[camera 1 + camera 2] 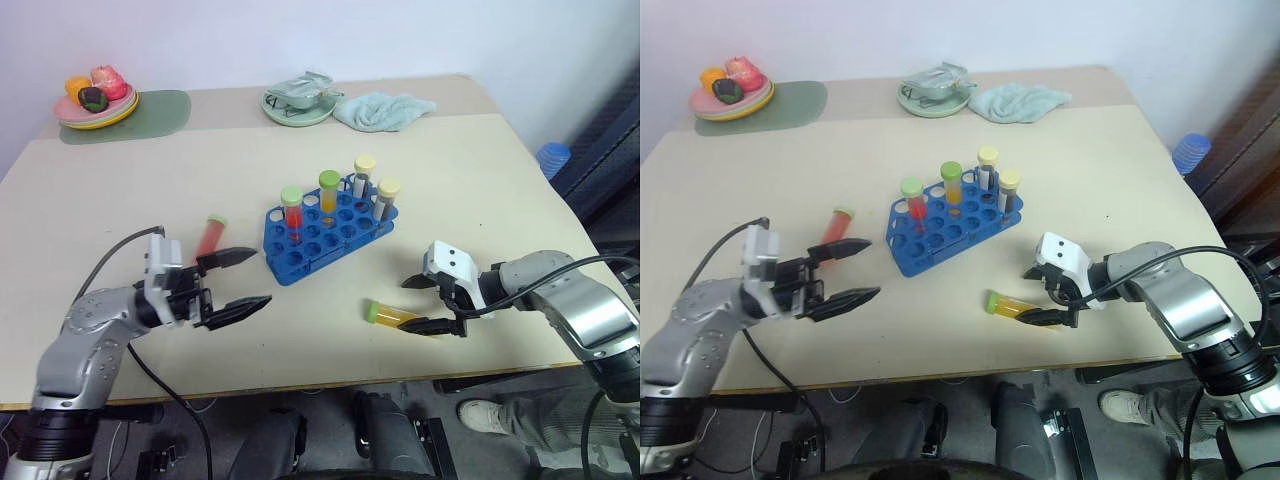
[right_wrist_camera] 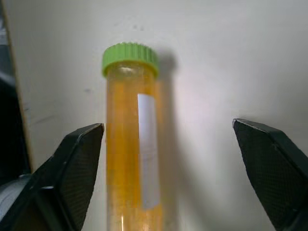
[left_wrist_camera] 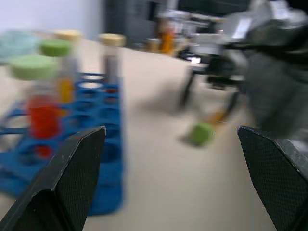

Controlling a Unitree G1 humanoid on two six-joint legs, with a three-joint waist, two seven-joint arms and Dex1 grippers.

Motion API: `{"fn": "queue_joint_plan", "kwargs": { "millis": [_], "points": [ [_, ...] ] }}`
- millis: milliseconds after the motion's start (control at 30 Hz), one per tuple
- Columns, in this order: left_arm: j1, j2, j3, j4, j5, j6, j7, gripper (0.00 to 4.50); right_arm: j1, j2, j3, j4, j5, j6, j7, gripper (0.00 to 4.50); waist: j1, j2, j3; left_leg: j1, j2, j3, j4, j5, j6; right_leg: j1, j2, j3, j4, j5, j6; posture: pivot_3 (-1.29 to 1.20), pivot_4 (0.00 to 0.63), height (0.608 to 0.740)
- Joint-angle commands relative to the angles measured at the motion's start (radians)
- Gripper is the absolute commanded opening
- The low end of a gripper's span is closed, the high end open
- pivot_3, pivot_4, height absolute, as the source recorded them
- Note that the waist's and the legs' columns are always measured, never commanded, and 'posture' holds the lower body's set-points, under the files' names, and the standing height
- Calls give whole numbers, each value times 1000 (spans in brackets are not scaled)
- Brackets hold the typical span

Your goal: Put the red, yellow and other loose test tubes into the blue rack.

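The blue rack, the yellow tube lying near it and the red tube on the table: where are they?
blue rack (image 1: 300, 255): left eye view, front wall.
yellow tube (image 2: 130, 154): right wrist view, its body.
red tube (image 1: 209, 237): left eye view, its body.

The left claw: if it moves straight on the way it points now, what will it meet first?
Probably the blue rack, at its near corner; the open left claw points level toward it. Depth is unclear.

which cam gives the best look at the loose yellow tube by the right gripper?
Right wrist view: the yellow tube lies between the open fingers, green cap and label plain. Both eye views show it lying on the table. Left wrist view: just a blurred green cap.
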Motion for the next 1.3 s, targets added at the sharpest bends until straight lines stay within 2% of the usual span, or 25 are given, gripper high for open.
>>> {"fn": "queue_joint_plan", "kwargs": {
  "millis": [33,233,300,533,733,933,1167,1300],
  "points": [
    [2,74,40,-8,-65,31,-135,4500,-15,-21,-54,-51,21,8,4,4445,0,0,0,0,0,0,0,0,0,0,0,0,0,0,0,0,150,740],
    [-37,169,16,37,-56,42,-296,4500,-29,-21,-71,-96,53,57,1,4445,0,0,0,0,0,0,0,0,1,0,0,0,0,0,0,0,150,740],
    [-55,189,-7,51,-35,34,-344,4500,-45,-34,-33,-114,24,73,-2,4445,0,0,0,0,0,0,0,0,1,0,0,0,0,0,0,0,150,740],
    [-96,237,-98,101,21,-71,-367,4500,-90,-18,13,-70,-15,87,-15,4445,-2,0,0,0,0,0,0,0,1,0,0,0,0,0,0,0,150,740],
    [-113,199,-122,121,65,-117,-365,4500,-209,49,94,126,-116,35,-34,4445,-4,1,1,0,0,0,0,0,1,0,0,0,0,0,0,0,150,740],
    [-103,155,-110,101,90,-116,-311,4500,-320,132,146,398,-240,-107,-50,4445,-5,0,1,0,0,1,0,3,-5,-1,0,0,0,0,0,0,150,740],
    [-62,147,-101,73,132,-144,-265,4500,-379,159,181,429,-295,-61,-13,4445,-9,1,0,0,0,1,0,3,-5,-1,0,0,0,0,0,0,150,740],
    [-56,127,-113,72,180,-183,-219,4500,-417,179,210,426,-344,13,-40,4445,-11,0,0,0,0,1,0,3,-5,-1,0,0,0,0,0,0,150,740]
  ]
}}
